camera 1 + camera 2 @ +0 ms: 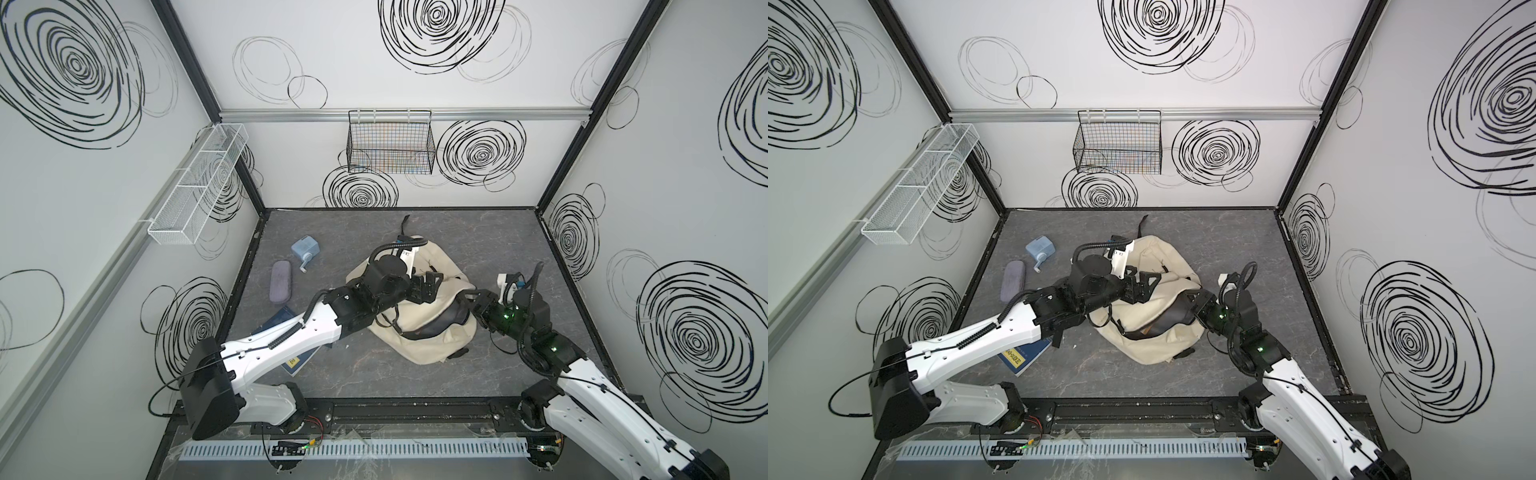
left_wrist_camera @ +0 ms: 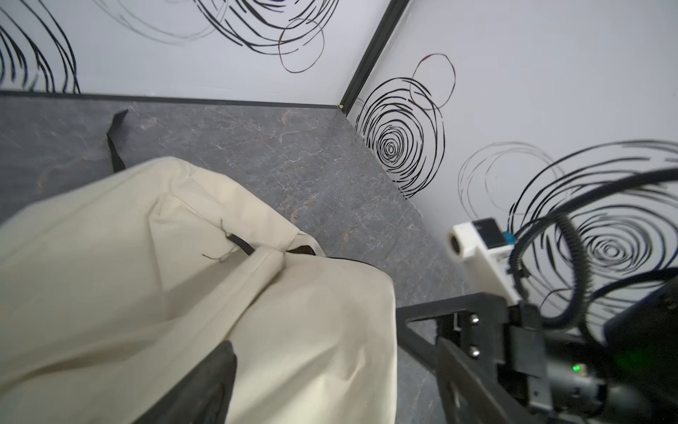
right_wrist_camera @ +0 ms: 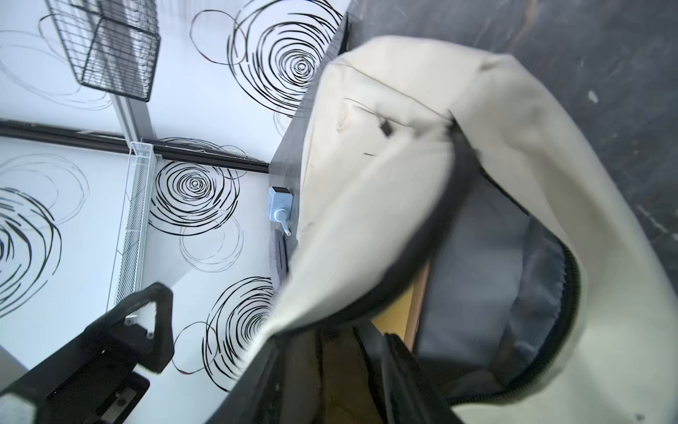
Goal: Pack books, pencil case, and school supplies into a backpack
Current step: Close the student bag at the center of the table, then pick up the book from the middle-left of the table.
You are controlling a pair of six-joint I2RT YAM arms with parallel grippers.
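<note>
— While the backpack point(image 1: 430, 353) lies slumped mid-table with its mouth gaping, which step is to be logged?

— Loading of the books, part done. A mustard-brown edge, taken for the kraft book point(image 3: 394, 319), is seen inside the mouth in the right wrist view. The navy book point(image 1: 1027, 353) is noted flat on the table point(image 1: 374, 390), largely hidden under the left arm. The pencil case point(image 1: 281, 286) and the pencil sharpener point(image 1: 306, 249) are noted near each other toward the far left, well apart from the bag.

— Grippers?

— Left gripper point(image 1: 1147, 286): hung over the bag's top, fingers spread, nothing seen between them. Right gripper point(image 1: 468, 300): set at the mouth's rim, jaws parted. One finger is shown in free air outside the cloth, so no clamp is judged.

— Next move?

— Navy book to be fetched, probably by the left arm, which is nearer. With a thin cover lying flat, an edge must be lifted before any grip can be had. The mouth is floppy, so it would likely need to be held agape by the right gripper during insertion.
</note>
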